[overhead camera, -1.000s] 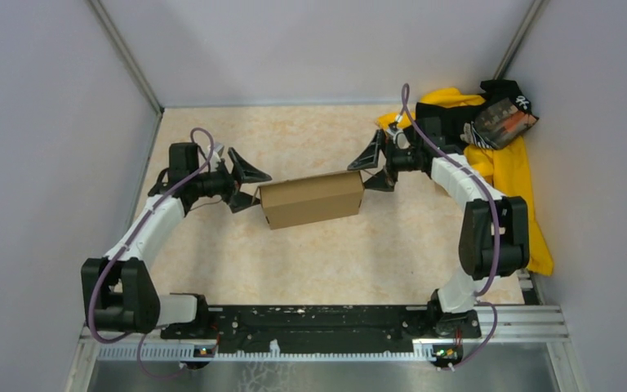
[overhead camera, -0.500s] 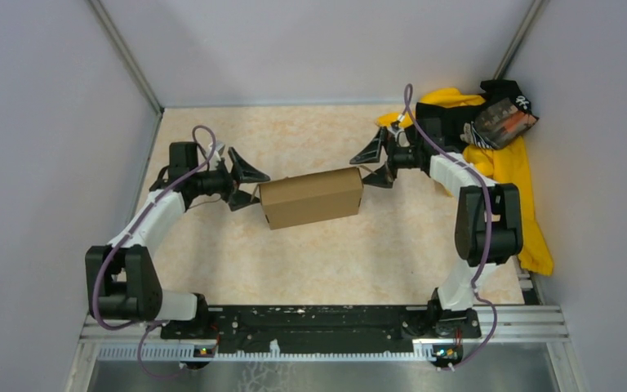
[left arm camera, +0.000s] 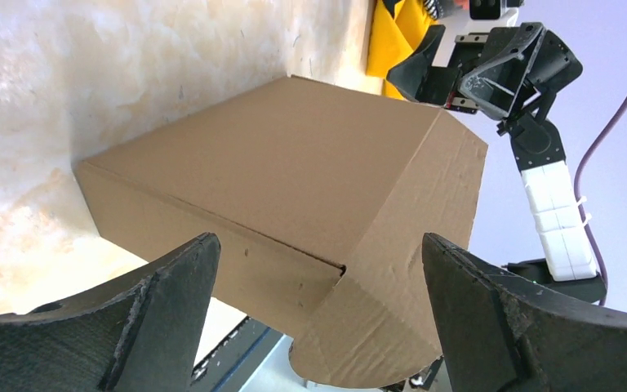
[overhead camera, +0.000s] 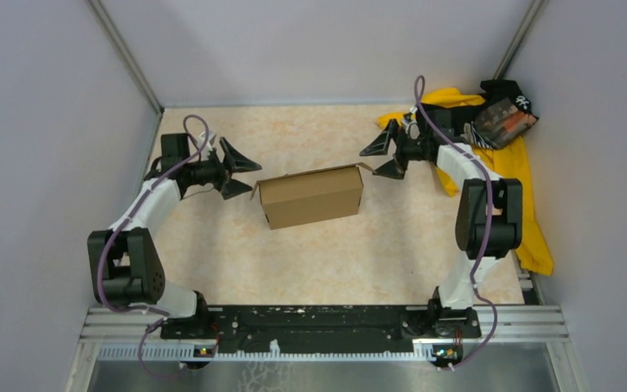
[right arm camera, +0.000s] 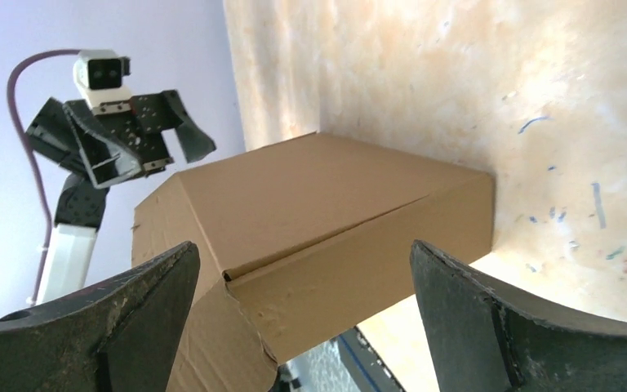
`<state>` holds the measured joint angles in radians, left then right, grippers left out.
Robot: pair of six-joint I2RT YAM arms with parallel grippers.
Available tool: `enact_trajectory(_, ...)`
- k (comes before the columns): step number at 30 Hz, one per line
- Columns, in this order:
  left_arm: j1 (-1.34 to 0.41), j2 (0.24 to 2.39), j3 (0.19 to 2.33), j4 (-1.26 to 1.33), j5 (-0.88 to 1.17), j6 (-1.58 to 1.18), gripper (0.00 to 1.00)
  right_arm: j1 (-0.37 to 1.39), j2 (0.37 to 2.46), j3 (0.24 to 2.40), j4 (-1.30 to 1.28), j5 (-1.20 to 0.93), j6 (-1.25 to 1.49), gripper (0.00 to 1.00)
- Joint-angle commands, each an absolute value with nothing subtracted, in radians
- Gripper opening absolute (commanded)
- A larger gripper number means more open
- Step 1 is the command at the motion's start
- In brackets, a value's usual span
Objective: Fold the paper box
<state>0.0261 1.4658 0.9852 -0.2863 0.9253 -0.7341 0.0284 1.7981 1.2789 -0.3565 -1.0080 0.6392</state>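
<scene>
Near the middle of the pale marbled table (overhead camera: 335,261), the paper box (overhead camera: 310,196) is sitting only partly folded as a shallow brown carton, its long side running left to right and slightly tilted, with nothing gripping it. It is lying in almost the same place as a second ago. The left gripper (overhead camera: 253,178), which a second ago had its fingertips right at the left end of the box, is now hanging clear of that end, farther left and a little toward the back wall. Its jaws are standing spread wide and holding nothing. The right gripper (overhead camera: 368,163) has likewise backed off from the right end of the box toward the far right corner. It is now sitting close to the yellow cloth (overhead camera: 514,175), with its jaws also spread wide and empty. From the left wrist camera the box (left arm camera: 294,180) is filling the space ahead of the two dark fingers (left arm camera: 163,310), apart from them, and the right gripper (left arm camera: 490,73) is showing beyond its far end. From the right wrist camera the box (right arm camera: 318,212) is resting flat on the table, again apart from the fingers (right arm camera: 490,327), with the left gripper (right arm camera: 118,135) facing it from the other side. At the near end of the box a flap is sticking well out.
</scene>
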Motion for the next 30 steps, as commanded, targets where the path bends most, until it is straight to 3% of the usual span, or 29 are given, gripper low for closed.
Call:
enact_trajectory(1, 0.053, 1.483, 1.038, -0.266, 0.942, -0.69, 0.99, 0.006, 1.789, 1.36, -0.426, -0.909, 0.541, 0.99)
enact_trajectory(9, 0.1, 1.445, 1.084, -0.31, 0.889, -0.611, 0.99, 0.005, 1.548, 1.394, -0.593, -0.397, 0.33, 0.99)
enact_trajectory(17, 0.058, 1.237, 1.214, -0.433, 0.518, -0.464, 0.99, 0.004, 1.107, 1.137, -0.383, -0.084, 0.362, 0.99)
enact_trajectory(23, -0.197, 1.101, 1.231, -0.463, 0.065, -0.363, 0.99, 0.004, 1.02, 1.069, -0.299, -0.349, 0.271, 0.95)
enact_trajectory(30, -0.664, 1.018, 1.212, -0.468, -0.555, -0.212, 0.99, 0.221, 1.035, 1.198, -0.506, -0.209, 0.01, 0.87)
